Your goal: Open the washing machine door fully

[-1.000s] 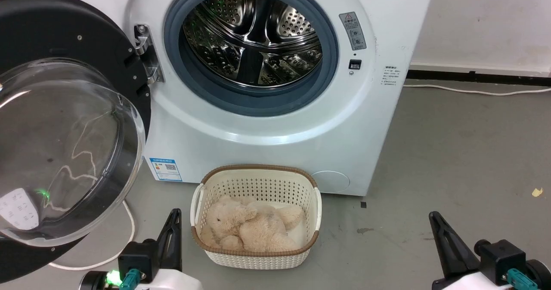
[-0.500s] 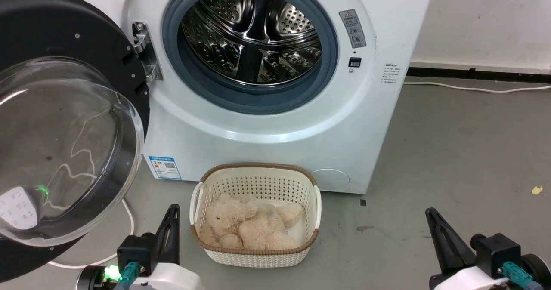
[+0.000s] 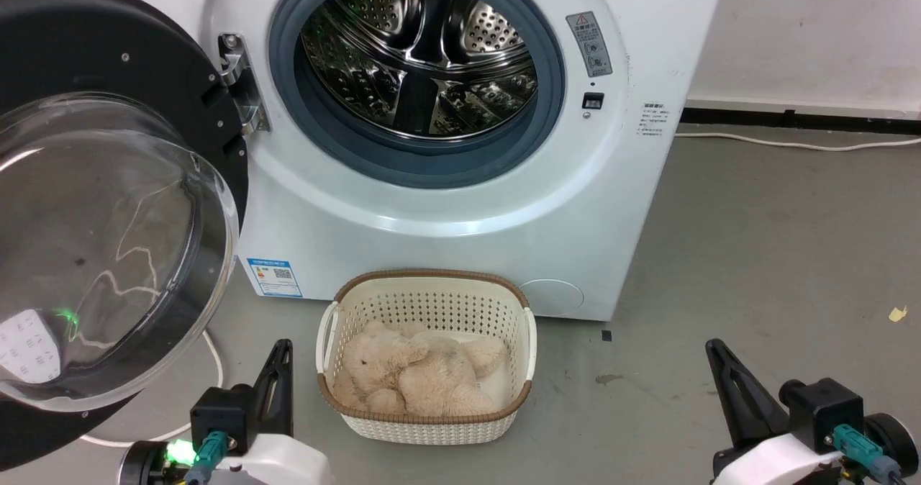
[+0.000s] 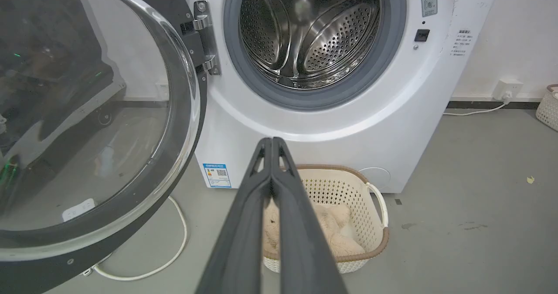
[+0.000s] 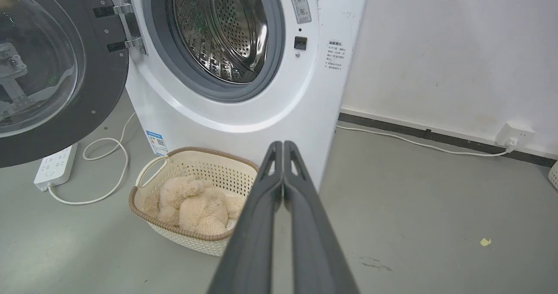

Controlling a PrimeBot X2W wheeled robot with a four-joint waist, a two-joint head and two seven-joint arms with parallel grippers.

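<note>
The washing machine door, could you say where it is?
Head view, left side: the washing machine door stands open on its hinge, left of the drum.

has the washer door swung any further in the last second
No. The whole head view slid, so the camera moved; the washing machine door keeps its gap to the blue sticker on the washing machine.

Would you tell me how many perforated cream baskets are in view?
2. The near basket, holding a plush toy, sits on the floor before the washing machine; the far basket shows partly by the wall. More may be hidden.
</note>
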